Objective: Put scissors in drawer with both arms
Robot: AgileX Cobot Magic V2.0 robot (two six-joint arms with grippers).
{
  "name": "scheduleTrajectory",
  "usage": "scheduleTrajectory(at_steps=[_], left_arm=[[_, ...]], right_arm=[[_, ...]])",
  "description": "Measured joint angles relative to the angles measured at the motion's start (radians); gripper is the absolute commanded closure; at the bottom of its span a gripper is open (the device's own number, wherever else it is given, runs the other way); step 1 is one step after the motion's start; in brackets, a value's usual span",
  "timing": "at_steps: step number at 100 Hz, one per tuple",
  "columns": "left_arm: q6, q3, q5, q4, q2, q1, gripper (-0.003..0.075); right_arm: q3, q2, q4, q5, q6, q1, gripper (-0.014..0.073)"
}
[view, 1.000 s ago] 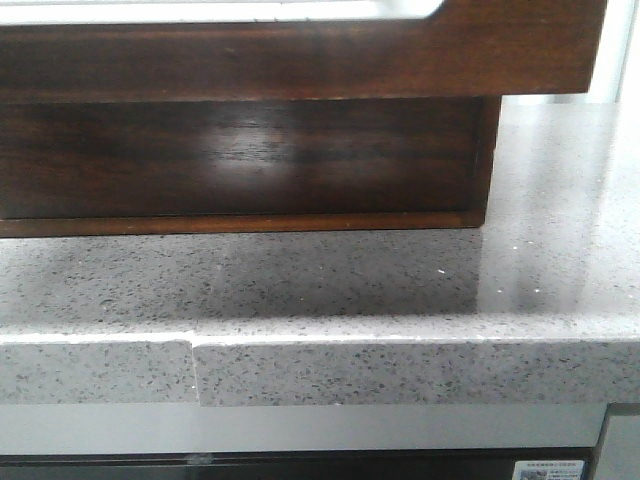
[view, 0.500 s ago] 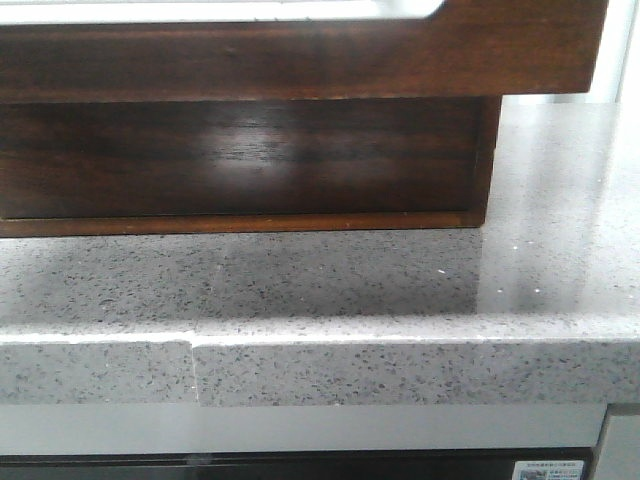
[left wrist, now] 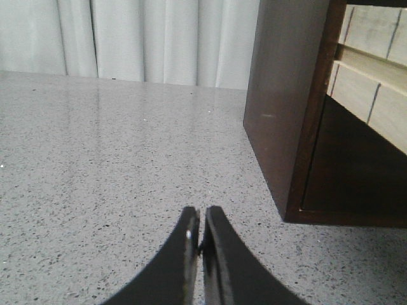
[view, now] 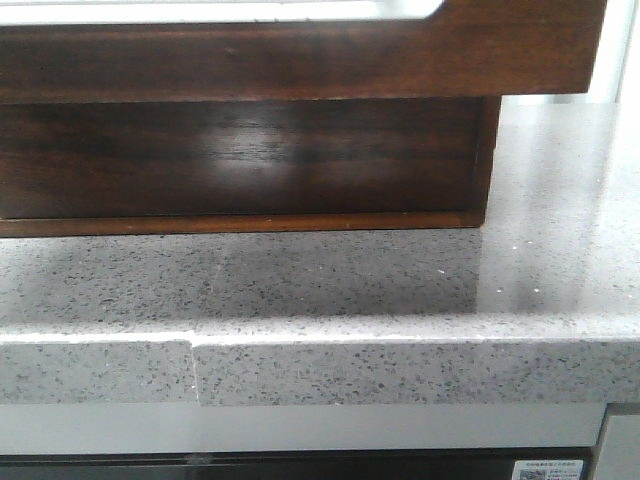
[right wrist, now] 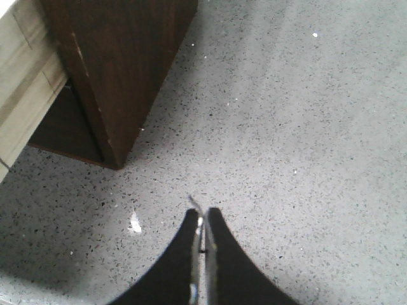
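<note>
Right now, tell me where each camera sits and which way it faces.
Front: low before the counter edge, facing the drawer front; no arm shows.
Left wrist: above the left gripper, shut, looking across the counter at the cabinet side.
Right wrist: above the right gripper, shut, looking down at the counter.
All three share cabinet and counter.

Speckled grey stone countertop (view: 330, 290) ran full width, surface glossy, catching soft reflections. Seam or chip showed in front edge (view: 195, 372). Pale pleated curtain (left wrist: 146, 38) hung behind. Dark band below counter, possibly appliance (view: 300, 465).
</note>
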Motion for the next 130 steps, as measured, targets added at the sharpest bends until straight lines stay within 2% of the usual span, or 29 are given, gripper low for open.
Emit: scheduleTrajectory(at_steps=[68, 78, 102, 117, 130], left_arm=[[0.000, 0.000, 0.000, -0.002, 0.000, 0.000, 0.0741], [0.000, 0.000, 0.000, -0.002, 0.000, 0.000, 0.0741], [0.000, 0.000, 0.000, -0.002, 0.000, 0.000, 0.0741], [0.000, 0.000, 0.000, -0.002, 0.000, 0.000, 0.0741], [0.000, 0.000, 0.000, -0.002, 0.000, 0.000, 0.0741]], right_arm=[[0.036, -0.037, 0.000, -0.017, 0.002, -0.004, 0.0662], [0.129, -0.131, -0.006, -0.081, 0.002, -0.022, 0.0662], [0.489, -0.480, 0.023, -0.412, 0.000, -0.143, 0.0662], [0.673, -0.692, 0.073, -0.487, 0.000, -0.226, 0.0662], [0.778, -0.799, 0.085, -0.529, 0.002, -0.265, 0.0662]])
